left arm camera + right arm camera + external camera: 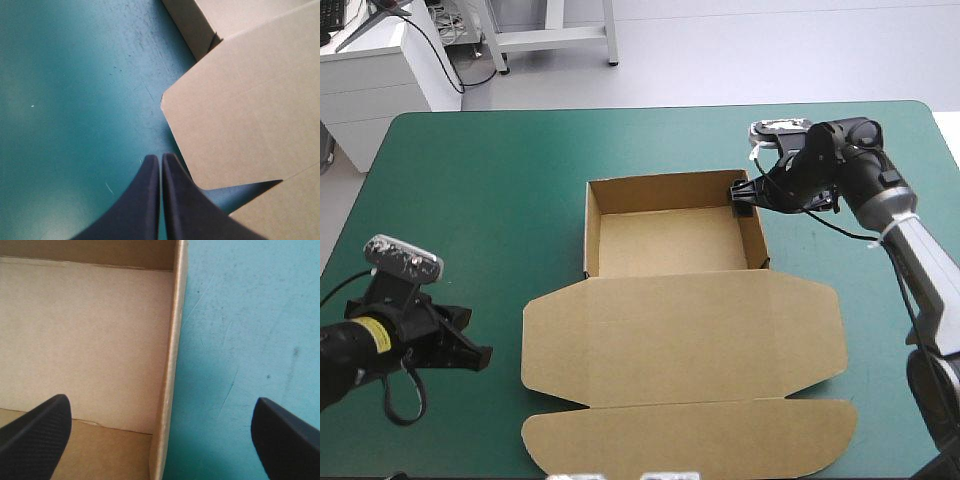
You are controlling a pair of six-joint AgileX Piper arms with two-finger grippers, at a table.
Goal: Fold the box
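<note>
High view: the brown box (pixel 680 335) lies in the middle of the table (pixel 470 200). It is an open tray on the far side, with its lid spread flat toward the near edge. My right tool (pixel 740 195) is at the tray's far right corner. In the right wrist view its black fingers (pixel 35 435) stand wide apart, straddling the box's right wall. One is over the tray floor, the other over the teal-green cover (pixel 240 340) outside the box. My left tool (pixel 478 355) is held high just beside the lid's left edge. In the left wrist view its fingers are pressed together in a point, holding nothing.
</note>
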